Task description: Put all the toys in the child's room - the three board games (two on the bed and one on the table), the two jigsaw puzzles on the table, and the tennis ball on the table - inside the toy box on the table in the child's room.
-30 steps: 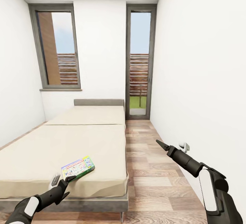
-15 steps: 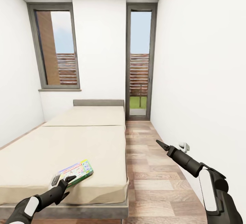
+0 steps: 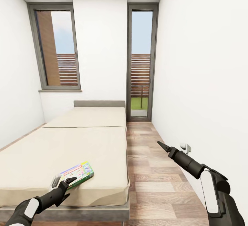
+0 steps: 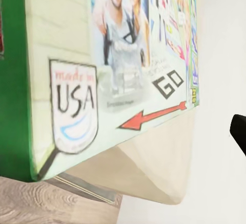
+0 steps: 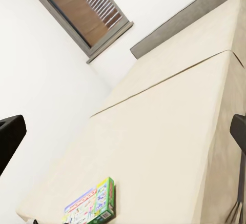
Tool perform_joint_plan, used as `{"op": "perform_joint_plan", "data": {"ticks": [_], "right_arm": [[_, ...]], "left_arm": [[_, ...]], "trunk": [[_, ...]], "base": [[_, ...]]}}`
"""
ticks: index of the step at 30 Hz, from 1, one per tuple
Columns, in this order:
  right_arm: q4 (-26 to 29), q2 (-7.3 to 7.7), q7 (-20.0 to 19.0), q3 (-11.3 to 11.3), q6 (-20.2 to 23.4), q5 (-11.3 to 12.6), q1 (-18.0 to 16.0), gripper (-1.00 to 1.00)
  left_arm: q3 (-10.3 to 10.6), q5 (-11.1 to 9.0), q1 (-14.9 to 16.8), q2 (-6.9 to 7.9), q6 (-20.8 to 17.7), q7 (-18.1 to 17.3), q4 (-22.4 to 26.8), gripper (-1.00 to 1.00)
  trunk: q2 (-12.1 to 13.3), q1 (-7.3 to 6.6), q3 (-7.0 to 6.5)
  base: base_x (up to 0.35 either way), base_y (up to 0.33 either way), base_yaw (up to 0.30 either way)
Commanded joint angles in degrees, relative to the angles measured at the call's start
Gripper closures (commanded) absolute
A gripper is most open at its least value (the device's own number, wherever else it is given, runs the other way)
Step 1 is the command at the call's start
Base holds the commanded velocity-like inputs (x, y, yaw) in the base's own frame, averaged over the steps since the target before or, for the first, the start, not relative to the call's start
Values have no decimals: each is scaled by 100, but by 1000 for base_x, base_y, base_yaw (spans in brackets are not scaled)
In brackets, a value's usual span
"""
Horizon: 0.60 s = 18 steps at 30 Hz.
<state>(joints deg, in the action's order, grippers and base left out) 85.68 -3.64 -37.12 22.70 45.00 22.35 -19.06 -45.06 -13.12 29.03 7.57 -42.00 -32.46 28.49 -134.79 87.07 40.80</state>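
A white-and-green board game (image 3: 76, 173) lies flat on the beige bed (image 3: 86, 139), near its front edge. My left gripper (image 3: 68, 187) is open right at the box's near corner, one finger over its edge. The left wrist view has the board game's printed lid (image 4: 118, 55) very close, with a dark finger (image 4: 238, 131) off to its side. A small grey-white object (image 3: 55, 182) sits beside the left fingers; I cannot tell what it is. My right gripper (image 3: 161, 145) hangs over the floor beside the bed, its fingers (image 5: 10, 137) wide apart and empty. The same board game (image 5: 92, 206) lies far below it.
A strip of wooden floor (image 3: 151, 170) runs between the bed and the right wall to a glass door (image 3: 140, 64). A window (image 3: 57, 46) is up and to the left of the grey headboard (image 3: 100, 103). A small white fitting (image 3: 186, 147) sticks out of my right arm.
The whole view has shifted slightly, so the camera moved; the bed and board game now sit a little closer to my left gripper. Both arms keep their pose.
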Motion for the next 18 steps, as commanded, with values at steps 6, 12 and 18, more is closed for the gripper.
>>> {"op": "perform_joint_plan", "data": {"ticks": [6,12,18], "right_arm": [[1,-8,-22,15,35,6,-7,-100],[1,-6,-23,15,35,7,-5,-100],[0,-7,-23,15,35,6,-4,-100]], "left_arm": [[-33,0,6,-1,-36,-14,-1,-100],[-37,-1,6,-1,-37,-14,-1,-100],[-38,2,6,-1,-34,-14,-2,-100]], "trunk": [[-3,-1,7],[-3,-1,7],[-3,-1,7]], "base": [[0,0,0],[49,55,0],[94,120,0]]}}
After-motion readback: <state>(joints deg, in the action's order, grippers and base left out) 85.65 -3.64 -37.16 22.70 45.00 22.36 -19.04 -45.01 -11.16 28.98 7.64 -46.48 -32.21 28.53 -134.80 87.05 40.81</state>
